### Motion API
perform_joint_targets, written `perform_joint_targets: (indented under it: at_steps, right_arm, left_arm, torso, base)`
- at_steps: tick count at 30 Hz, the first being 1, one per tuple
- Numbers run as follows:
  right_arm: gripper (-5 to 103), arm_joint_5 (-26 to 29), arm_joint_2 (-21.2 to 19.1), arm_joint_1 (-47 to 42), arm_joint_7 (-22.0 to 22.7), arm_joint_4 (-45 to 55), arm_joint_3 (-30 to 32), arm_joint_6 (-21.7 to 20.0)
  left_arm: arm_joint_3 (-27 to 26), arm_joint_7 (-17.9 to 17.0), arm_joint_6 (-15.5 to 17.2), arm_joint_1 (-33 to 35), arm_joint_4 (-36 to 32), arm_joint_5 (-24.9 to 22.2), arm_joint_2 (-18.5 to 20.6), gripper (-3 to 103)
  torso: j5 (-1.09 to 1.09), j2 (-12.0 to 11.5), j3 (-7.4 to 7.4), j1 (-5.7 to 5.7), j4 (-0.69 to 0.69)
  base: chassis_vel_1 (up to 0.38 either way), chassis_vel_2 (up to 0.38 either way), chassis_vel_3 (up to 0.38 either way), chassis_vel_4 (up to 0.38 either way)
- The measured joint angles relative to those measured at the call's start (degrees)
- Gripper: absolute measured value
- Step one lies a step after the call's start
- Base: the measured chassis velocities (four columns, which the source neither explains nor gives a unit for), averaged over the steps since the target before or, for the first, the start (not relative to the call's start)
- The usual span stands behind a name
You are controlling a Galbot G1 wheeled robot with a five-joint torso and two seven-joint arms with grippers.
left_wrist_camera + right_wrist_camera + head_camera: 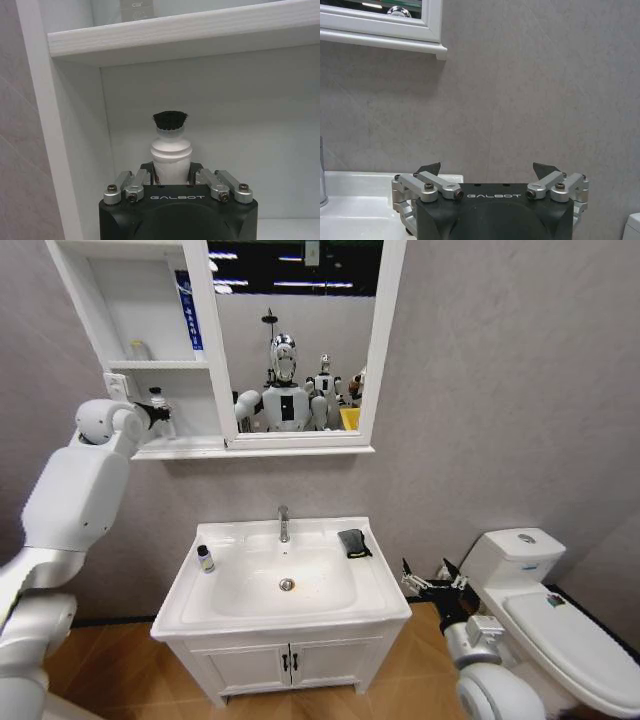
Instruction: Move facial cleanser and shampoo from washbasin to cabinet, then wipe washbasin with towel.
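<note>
The word GALBOT stands in pale letters on the black housing of both grippers; a blue packet on the top shelf of the cabinet carries white writing too small to read. The left gripper is raised into the cabinet's bottom shelf, its fingers closed against the sides of a small white bottle with a black cap. The bottle stands upright, long axis vertical, cap toward the shelf board above. A second small bottle, dark-capped and upright, stands on the left rim of the washbasin, left of the bowl and well apart from the chrome tap. The towel, a dark folded cloth, lies on the basin's back right corner, its long side running roughly front to back. The right gripper hangs low between the washbasin and a white toilet, its fingers spread wide with nothing between them, facing the grey wall.
</note>
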Motion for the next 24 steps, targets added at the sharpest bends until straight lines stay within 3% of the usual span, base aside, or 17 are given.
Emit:
perform_joint_targets:
  at_steps: [6,9,16,20,24]
  right_arm:
    - [100,0.2,-0.3,0.3,0.0,-0.3,0.0,0.0]
    - [100,0.2,-0.4,0.3,0.0,-0.4,0.0,0.0]
    - [100,0.1,-0.4,0.6,-0.1,-0.5,-0.7,-0.1]
    - [100,0.0,-0.3,0.4,-0.1,-0.5,-0.7,-0.1]
    - [100,-0.2,-0.2,0.1,-0.1,-0.3,-0.7,-0.1]
  left_arm:
    - [0.0,-1.3,0.0,-0.1,0.7,0.2,-1.1,57]
    - [0.0,-1.3,0.0,-0.1,0.8,0.2,-1.1,63]
    - [-0.9,-1.8,0.0,0.3,-0.4,0.2,-0.1,95]
    - [-1.7,-2.9,0.0,1.6,-3.7,-1.5,1.1,100]
    - [-4.0,-5.1,0.0,6.2,-11.7,-4.8,4.8,100]
  torso:
    - [0.00,0.0,0.00,0.00,0.00]
    - [0.00,0.0,0.00,0.00,0.00]
    - [0.00,0.0,0.00,0.00,0.00]
    - [0.01,0.0,0.00,0.00,-0.01]
    - [0.02,0.0,-0.01,0.00,-0.01]
  base:
    - [0.000,0.000,0.000,0.000]
    - [0.000,0.000,0.000,0.000]
    - [0.000,0.000,0.000,0.000]
    - [0.000,0.000,0.000,0.000]
    - [0.000,0.000,0.000,0.000]
